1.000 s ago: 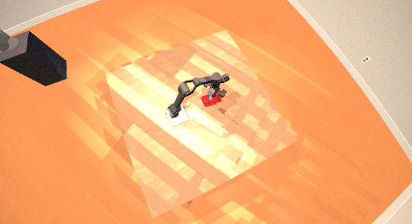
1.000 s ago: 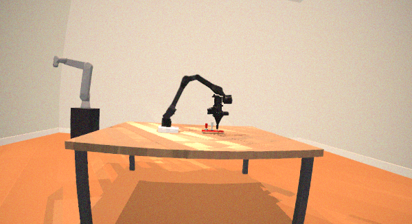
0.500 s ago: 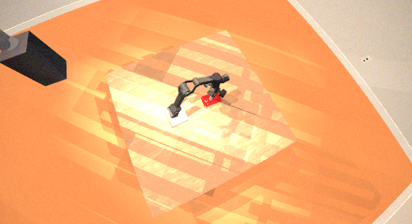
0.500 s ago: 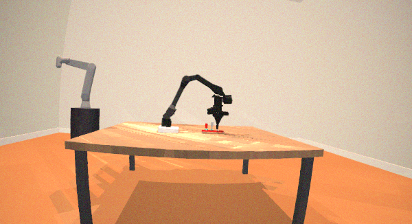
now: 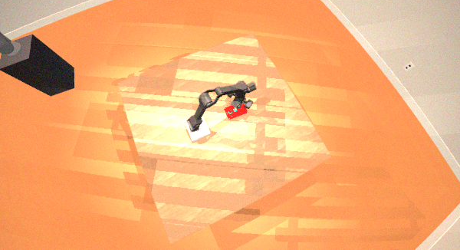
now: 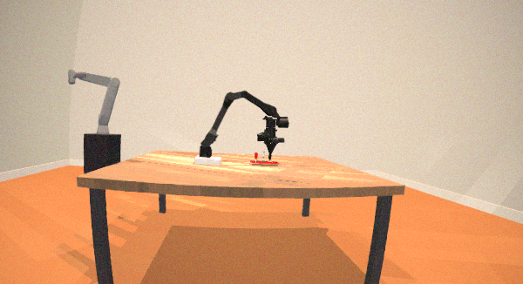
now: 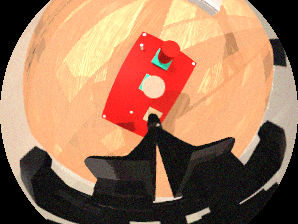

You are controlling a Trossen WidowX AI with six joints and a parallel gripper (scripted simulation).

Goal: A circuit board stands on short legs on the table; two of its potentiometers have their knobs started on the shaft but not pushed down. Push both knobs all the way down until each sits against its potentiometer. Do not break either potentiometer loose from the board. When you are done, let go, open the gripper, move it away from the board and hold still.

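A red circuit board [image 5: 232, 113] [image 6: 261, 161] [image 7: 129, 92] stands on the wooden table [image 6: 174, 177] [image 5: 215, 175]. In the wrist view a red knob [image 7: 172, 47] [image 6: 256, 155] sits at the board's far end over a teal potentiometer [image 7: 160, 64]. A pale round knob [image 7: 153, 86] sits mid-board. My gripper [image 7: 154, 129] [image 6: 269, 157] [image 5: 238, 104] is shut, with nothing between its fingers. It points straight down over the board's near end, its tip right at a small white part [image 7: 150, 111]. Whether it touches that part I cannot tell.
My arm's white base [image 6: 207, 160] [image 5: 198, 132] stands on the table to the left of the board. A grey arm on a black pedestal [image 6: 101, 151] [image 5: 38, 67] stands on the floor beyond the table's left side.
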